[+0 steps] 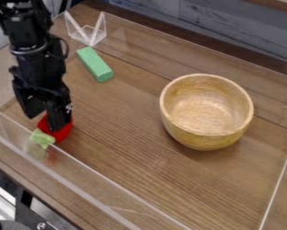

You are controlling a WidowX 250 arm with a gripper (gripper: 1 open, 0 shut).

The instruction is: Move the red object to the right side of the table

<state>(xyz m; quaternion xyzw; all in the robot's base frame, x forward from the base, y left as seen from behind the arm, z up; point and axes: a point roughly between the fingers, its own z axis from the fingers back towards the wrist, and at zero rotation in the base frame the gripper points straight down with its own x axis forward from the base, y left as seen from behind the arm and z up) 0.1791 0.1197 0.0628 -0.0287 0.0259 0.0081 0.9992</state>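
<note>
The red object [60,131] lies on the table [133,135] near the front left wall, its light green leafy end [41,137] pointing left. My gripper [49,113] hangs straight down right over it. The black fingers [60,115] stand open and straddle the toy's upper part, which they partly hide. I cannot tell whether they touch it.
A green rectangular block [95,64] lies behind the gripper. A wooden bowl [206,110] stands right of centre. Low clear acrylic walls [92,175] border the tabletop, one close in front of the toy.
</note>
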